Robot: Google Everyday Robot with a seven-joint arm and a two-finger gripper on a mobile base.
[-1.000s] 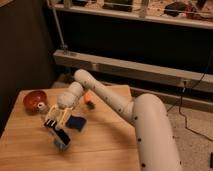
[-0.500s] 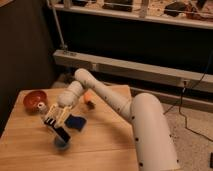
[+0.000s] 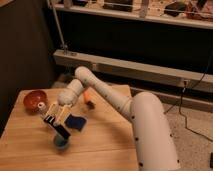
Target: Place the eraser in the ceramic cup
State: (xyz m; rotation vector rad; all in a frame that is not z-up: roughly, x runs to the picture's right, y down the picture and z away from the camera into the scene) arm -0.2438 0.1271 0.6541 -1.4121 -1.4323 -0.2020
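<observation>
The ceramic cup (image 3: 61,144) is small, round and blue-grey, and stands on the wooden table (image 3: 100,150) near its front left. My gripper (image 3: 56,123) hangs just above and left of the cup, pointing nearly sideways, shut on the eraser (image 3: 61,131). The eraser is a small black block whose lower end sits right over the cup's rim. The white arm reaches in from the right.
A red-orange bowl (image 3: 33,99) stands at the table's back left. A flat dark-blue piece (image 3: 76,121) lies just right of the gripper. A small orange and dark object (image 3: 89,101) lies behind it. The table's edges are close on all sides.
The gripper with the eraser has stayed over the cup, shifting only slightly. Nothing else has moved.
</observation>
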